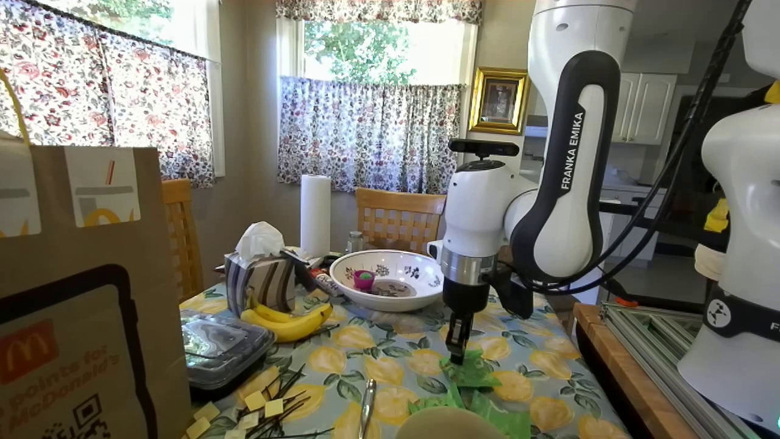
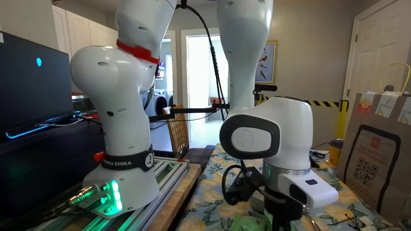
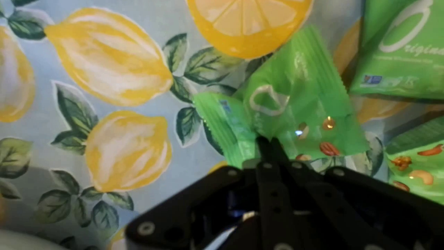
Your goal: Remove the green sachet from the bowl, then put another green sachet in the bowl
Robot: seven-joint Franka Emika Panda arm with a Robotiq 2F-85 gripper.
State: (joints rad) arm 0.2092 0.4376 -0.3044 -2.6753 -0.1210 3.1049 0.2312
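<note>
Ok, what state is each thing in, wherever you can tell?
gripper: shut, seemingly on green sachet
green sachet: creased
other sachets: lying loose
bowl: upright, holding pink cup
pink cup: green item inside
food box: closed
tissue box: open, tissue poking up
towel roll: standing
bananas: unpeeled
bag: standing
laptop: open
base lights: lit green

I'm watching sachets (image 1: 478,371) lying on the desk (image 1: 390,335), bowl (image 1: 390,300) sitting behind in an exterior view, cup (image 1: 364,281) resting inside

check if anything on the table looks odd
Yes: dark sticks with pale square tags lie in a loose jumble near the lidded container. The green sachet at the closed gripper looks bunched and creased, probably from the pinch.
</note>
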